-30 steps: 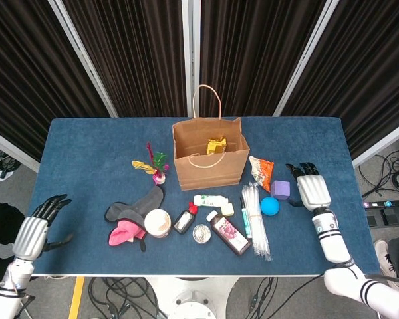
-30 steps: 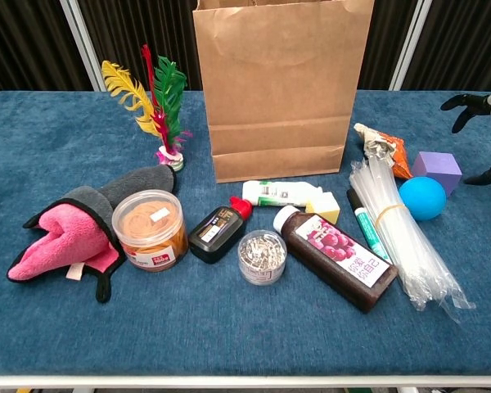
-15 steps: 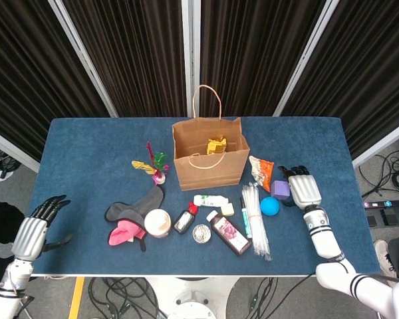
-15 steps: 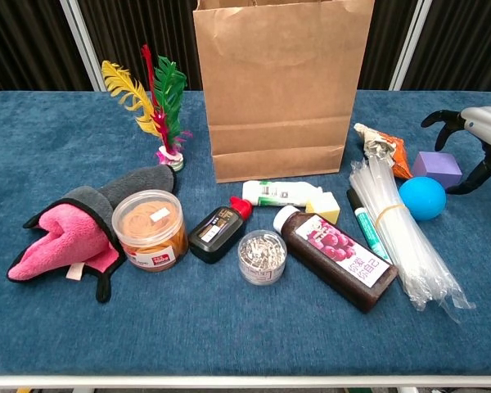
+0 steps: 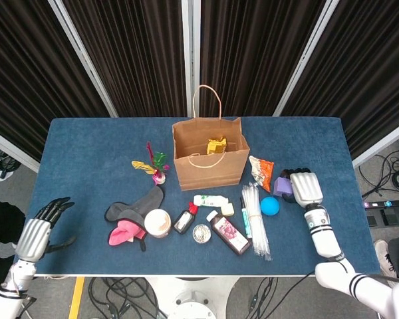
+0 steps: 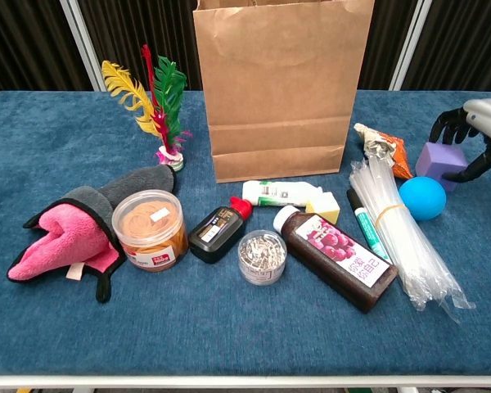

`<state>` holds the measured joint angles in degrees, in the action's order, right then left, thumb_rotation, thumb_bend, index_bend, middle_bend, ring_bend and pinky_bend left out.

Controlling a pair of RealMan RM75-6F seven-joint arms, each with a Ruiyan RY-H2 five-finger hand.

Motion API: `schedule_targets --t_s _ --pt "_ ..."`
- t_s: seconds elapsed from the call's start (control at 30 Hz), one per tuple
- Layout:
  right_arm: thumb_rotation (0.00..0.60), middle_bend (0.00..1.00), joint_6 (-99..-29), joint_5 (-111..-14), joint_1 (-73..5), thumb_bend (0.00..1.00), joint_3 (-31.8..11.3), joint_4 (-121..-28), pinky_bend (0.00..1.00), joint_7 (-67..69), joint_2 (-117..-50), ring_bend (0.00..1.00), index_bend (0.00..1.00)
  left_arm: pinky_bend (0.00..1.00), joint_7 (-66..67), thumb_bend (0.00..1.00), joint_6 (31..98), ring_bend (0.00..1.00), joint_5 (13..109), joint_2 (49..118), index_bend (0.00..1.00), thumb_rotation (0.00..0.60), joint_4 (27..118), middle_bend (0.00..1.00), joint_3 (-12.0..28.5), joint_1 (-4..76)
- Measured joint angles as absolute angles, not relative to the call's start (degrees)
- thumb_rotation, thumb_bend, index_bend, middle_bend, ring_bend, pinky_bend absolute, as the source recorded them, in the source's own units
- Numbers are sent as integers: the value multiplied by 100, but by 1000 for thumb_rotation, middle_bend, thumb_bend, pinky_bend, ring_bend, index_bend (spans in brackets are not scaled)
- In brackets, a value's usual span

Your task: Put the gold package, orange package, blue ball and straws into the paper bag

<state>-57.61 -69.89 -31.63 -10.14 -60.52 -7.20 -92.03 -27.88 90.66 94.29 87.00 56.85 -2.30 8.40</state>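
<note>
The right hand (image 5: 304, 187) has come in from the table's right side and now hangs over the purple cube (image 6: 440, 161), fingers curled down around it, though actual contact cannot be told. The blue ball (image 5: 270, 206), orange package (image 5: 262, 171) and straws (image 5: 255, 219) lie unmoved right of the paper bag (image 5: 209, 159); the gold package (image 5: 217, 144) sits inside. The left hand (image 5: 40, 228) stays at the near-left table edge, fingers apart
</note>
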Motion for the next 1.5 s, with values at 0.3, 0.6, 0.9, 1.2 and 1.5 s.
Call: schedule_targets --t_s 0.3,0.6,0.9,1.2,1.5 --pt "600 477 -6647 -7286 -3035 181 -1346 -7536 296 -885 -8228 332 385 240 -2771 238 9053 151 9476 8697 242 600 5753 232 -234 894" --pt "600 479 -7206 -7308 -3409 183 -2529 -9845 302 -1750 -6977 332 385 241 -2689 238 9098 151 9479 8644 241 600 5886 232 -203 912" --pt "600 467 -6731 -6602 -4633 139 -2841 -9619 296 -2512 -7507 327 383 240 -2735 238 9081 151 9390 8592 242 600 5854 232 -162 895" --pt "600 102 -6146 -6585 -5135 0 -2533 -8663 0 -1972 -8275 0 13 240 -2858 239 9098 151 9308 8587 242 600 5721 231 -110 861" --pt "600 136 -6766 -6908 -4925 0 -2489 -8897 0 -1702 -8110 0 0 240 -2885 238 9115 151 9361 8623 242 600 5716 232 -130 876"
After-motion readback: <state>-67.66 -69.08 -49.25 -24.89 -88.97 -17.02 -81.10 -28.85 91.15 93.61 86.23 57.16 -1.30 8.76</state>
